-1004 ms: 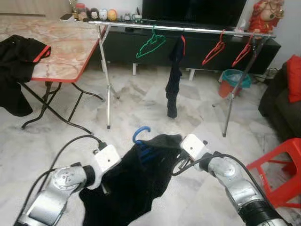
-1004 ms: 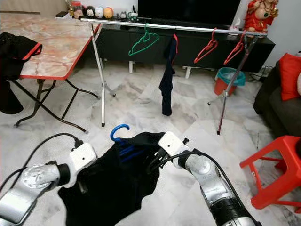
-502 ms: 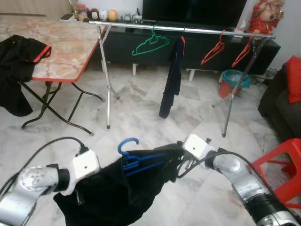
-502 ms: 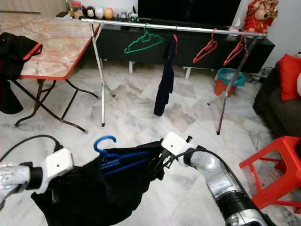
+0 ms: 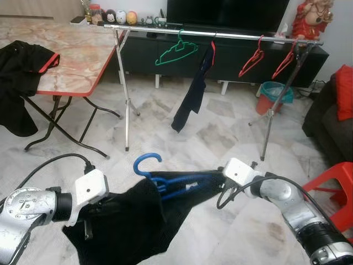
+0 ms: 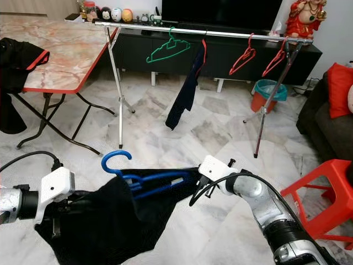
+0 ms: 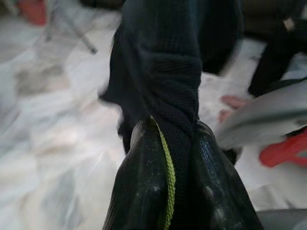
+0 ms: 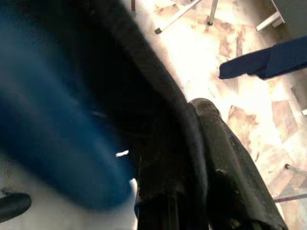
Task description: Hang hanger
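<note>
blue hanger (image 5: 165, 179) half-hidden, black garment (image 5: 127, 221) draped

No legible text, label, brand, number or sign appears in any view. The small objects on the cabinet behind the rail are too distant to show any writing, and both wrist views are blurred.
</note>
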Robot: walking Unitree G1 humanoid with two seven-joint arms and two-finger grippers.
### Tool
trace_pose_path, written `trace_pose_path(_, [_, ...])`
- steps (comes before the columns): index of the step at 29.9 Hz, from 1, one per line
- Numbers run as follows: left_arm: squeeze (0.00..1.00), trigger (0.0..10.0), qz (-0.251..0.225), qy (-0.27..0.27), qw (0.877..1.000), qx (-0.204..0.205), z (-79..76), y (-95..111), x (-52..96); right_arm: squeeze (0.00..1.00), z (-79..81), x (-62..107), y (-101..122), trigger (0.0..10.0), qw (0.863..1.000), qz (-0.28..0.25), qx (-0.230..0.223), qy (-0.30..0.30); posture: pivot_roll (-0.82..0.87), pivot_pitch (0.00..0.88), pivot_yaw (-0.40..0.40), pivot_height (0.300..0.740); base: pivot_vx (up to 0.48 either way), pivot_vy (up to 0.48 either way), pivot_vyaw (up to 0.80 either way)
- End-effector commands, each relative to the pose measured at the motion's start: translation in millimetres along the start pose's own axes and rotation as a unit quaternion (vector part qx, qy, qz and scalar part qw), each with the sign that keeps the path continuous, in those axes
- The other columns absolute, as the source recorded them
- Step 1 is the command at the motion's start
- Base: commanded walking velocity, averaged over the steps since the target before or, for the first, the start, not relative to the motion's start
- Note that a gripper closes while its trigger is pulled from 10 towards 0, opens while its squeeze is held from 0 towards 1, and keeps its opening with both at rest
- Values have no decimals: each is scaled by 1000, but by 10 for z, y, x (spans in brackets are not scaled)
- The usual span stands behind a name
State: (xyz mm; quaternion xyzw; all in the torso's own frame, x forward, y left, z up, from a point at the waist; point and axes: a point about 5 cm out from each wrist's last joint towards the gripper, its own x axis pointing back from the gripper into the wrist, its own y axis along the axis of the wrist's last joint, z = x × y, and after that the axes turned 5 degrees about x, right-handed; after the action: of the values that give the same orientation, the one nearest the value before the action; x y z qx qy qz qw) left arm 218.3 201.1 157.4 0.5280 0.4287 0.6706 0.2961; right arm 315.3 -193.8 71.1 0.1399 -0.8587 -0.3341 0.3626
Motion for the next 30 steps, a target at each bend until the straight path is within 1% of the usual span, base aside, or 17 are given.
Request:
trace_pose_path(1, [0,10000,3,-32,999,-9,-57,70,103,0,-113,78,-98,0,999,24,-3,-26,84,0,-72,740,0,0,0])
trace_pose_path(4, [0,10000,11,-43,999,-5,-76,55,144,0,-118,92,-112,0,999,23,3,-25,82,0,-69,740,0,0,0])
trace_pose_path(6, [0,10000,-8,-35,999,0,-52,92,165,0,-114,97,-125,0,999,23,2,-22,85,0,-68,740,0,0,0])
trace_pose_path(7, [0,10000,-30,-15,999,1,-3,141,183,0,-111,99,-142,0,999,25,-1,-22,86,0,-68,740,0,0,0])
trace_pose_path(8, [0,10000,-36,-3,999,1,23,158,189,0,-111,99,-149,0,999,26,-3,-23,86,0,-68,740,0,0,0])
trace_pose_path(9, [0,10000,-39,19,999,-3,70,167,192,0,-111,95,-139,0,999,16,-13,-26,90,0,-68,740,0,0,0])
trace_pose_path(12, [0,10000,-35,46,998,-6,120,154,184,0,-110,88,-105,0,999,-1,-19,-30,90,0,-68,740,0,0,0])
trace_pose_path(14, [0,10000,-31,76,997,-4,169,135,150,0,-113,65,-41,0,998,-28,-37,-42,92,0,-69,740,0,0,0])
trace_pose_path(15, [0,10000,-31,76,997,-4,169,135,150,0,-113,65,-41,0,998,-28,-37,-42,92,0,-69,740,0,0,0])
trace_pose_path(17, [0,10000,-32,70,997,-3,140,127,134,0,-121,61,-9,0,997,-45,-50,-48,93,0,-71,740,0,0,0])
trace_pose_path(18, [0,10000,-43,57,997,6,97,141,144,0,-141,70,-34,0,996,-39,-55,-54,93,0,-71,740,0,0,0])
trace_pose_path(20, [0,10000,-46,55,997,8,84,152,155,0,-146,89,-79,0,997,-29,-50,-53,92,0,-73,740,0,0,0])
trace_pose_path(21, [0,10000,-41,62,997,5,95,147,166,0,-147,101,-97,0,997,-27,-50,-53,92,0,-73,740,0,0,0])
trace_pose_path(22, [0,10000,-36,82,996,2,143,135,185,0,-148,117,-115,0,997,-28,-51,-52,92,0,-73,740,0,0,0])
trace_pose_path(24, [0,10000,-40,96,995,3,177,136,187,0,-143,119,-111,0,997,-33,-54,-50,96,0,-74,740,0,0,0])
trace_pose_path(26, [0,10000,-74,101,992,12,198,187,151,0,-85,90,-75,0,996,-46,-61,-37,90,0,-74,740,0,0,0])
trace_pose_path(30, [0,10000,-90,123,988,5,234,229,110,0,-32,65,-113,0,996,-37,-65,-38,91,0,-75,740,0,0,0])
